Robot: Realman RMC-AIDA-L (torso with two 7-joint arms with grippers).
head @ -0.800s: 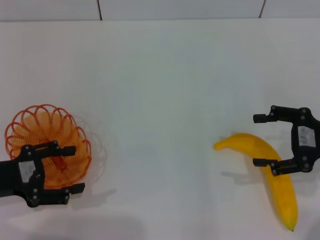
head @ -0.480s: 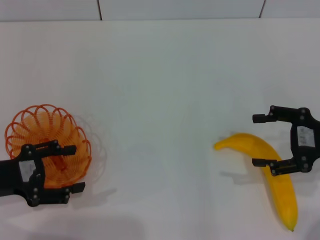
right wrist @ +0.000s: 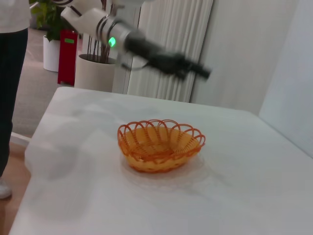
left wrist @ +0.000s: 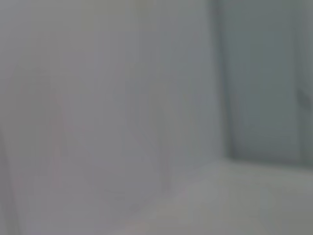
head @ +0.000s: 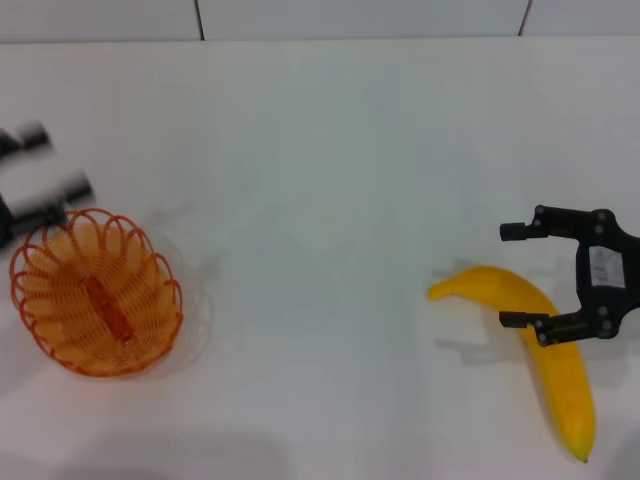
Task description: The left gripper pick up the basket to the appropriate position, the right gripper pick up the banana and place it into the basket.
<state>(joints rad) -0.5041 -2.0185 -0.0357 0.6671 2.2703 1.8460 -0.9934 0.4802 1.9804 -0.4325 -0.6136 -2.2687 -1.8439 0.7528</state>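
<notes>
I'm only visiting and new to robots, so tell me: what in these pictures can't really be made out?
- The left gripper: motion-blurred at the head view's edge and smeared above the orange looped-wire basket in the right wrist view, so its fingers are unreadable.
- Left wrist view: only grey blur.
- The curved yellow banana: partly covered by the black two-fingered right gripper, open above it; contact is unclear.
</notes>
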